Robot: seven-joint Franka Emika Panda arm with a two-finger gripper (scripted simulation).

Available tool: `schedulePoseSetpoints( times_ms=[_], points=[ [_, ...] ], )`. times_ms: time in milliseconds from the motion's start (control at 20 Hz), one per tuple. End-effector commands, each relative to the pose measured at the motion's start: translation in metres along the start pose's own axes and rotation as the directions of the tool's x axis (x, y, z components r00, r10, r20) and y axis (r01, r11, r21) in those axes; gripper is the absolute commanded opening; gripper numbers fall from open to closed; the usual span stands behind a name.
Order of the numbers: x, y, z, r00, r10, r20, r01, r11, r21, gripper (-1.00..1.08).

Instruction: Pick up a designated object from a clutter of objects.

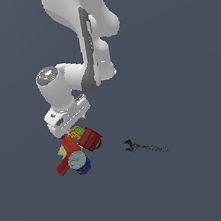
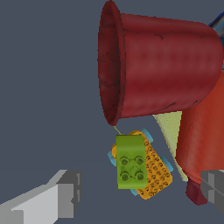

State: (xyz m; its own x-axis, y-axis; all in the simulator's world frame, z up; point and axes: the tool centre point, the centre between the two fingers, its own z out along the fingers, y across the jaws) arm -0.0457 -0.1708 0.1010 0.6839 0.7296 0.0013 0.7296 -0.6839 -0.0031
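Arm: white Panda arm [image 1: 79,41] reaches down from the top of the exterior view, wrist directly over the heap.
Gripper: gripper [image 2: 142,194] jaws spread wide, holding nothing; one grey finger [image 2: 65,192] and the other finger [image 2: 214,190] stand to either side of the green piece, apart from it.
Clutter: tight heap [image 1: 78,150] on the dark floor, below the gripper.
Mug: dark red mug [image 2: 157,65] lies on its side, open mouth facing the bare floor.
Red bar: red bar [image 2: 203,131] lies against the mug.
Blue can: blue can [image 1: 79,162], round grey-white top facing up.
Wrench: dark wrench [image 1: 144,147] lies alone, well apart toward the exterior view's right.
Orange piece: studded orange-yellow piece [image 2: 153,173] lies under the green piece.
Designated object: lime-green studded piece [image 2: 130,162] rests on the orange piece, just beside the mug's rim, between the fingers.
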Motion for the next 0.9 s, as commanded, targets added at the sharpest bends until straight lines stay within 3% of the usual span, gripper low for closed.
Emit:
schedulePoseSetpoints(
  times_ms=[0, 850],
  points=[
    [-0.006, 0.001, 0.005, 1.000, -0.021, 0.000, 0.021, 1.000, -0.002, 1.00],
    [-0.014, 0.001, 0.030, 0.999, -0.045, 0.002, 0.045, 0.999, -0.003, 1.00]
  ],
)
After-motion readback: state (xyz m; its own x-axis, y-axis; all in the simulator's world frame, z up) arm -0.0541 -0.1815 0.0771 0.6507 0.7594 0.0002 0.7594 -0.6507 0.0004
